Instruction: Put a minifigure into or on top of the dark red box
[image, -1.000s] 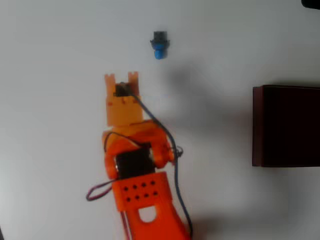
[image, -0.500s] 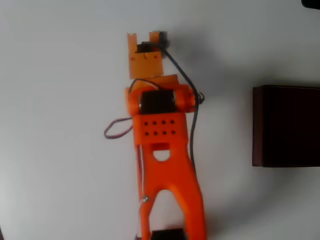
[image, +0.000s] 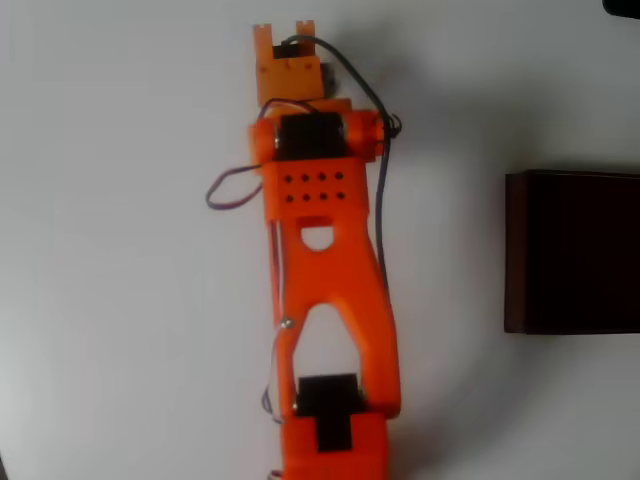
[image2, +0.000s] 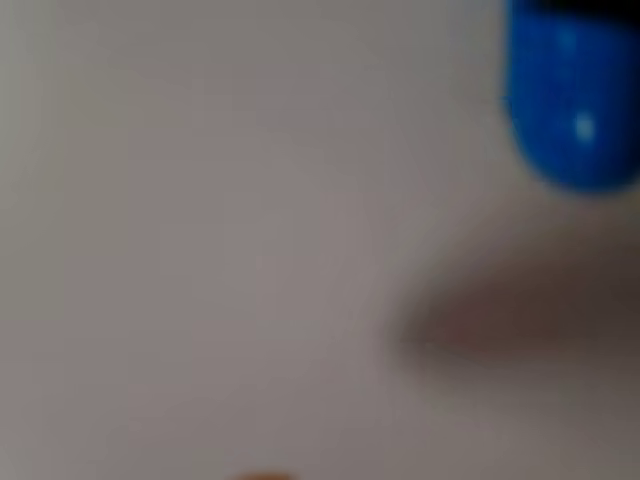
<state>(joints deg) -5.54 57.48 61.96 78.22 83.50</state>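
In the wrist view, blurred from closeness, the minifigure (image2: 575, 110) shows as a rounded bright blue shape at the upper right corner, above a soft dark shadow (image2: 500, 320) lying on the pale table (image2: 200, 250).

Counts, per overhead + wrist views:

1 robot arm (image: 320, 240), orange, w/ 1 gripper (image: 284, 28) at its top end in overhead view; 2 finger tips poke up there, jaw state not readable.

1 dark red box (image: 572, 252), at right edge of overhead view, partly cut off by the frame.

1 minifigure (image2: 575, 100), seen in wrist view as 1 blurred bright blue rounded part at top right; dark part barely visible at the frame's top edge.

1 white table (image: 120, 250) under it all.

1 dark cable (image: 378, 180) along arm's right side, 1 red-ish wire loop (image: 232, 185) on its left.
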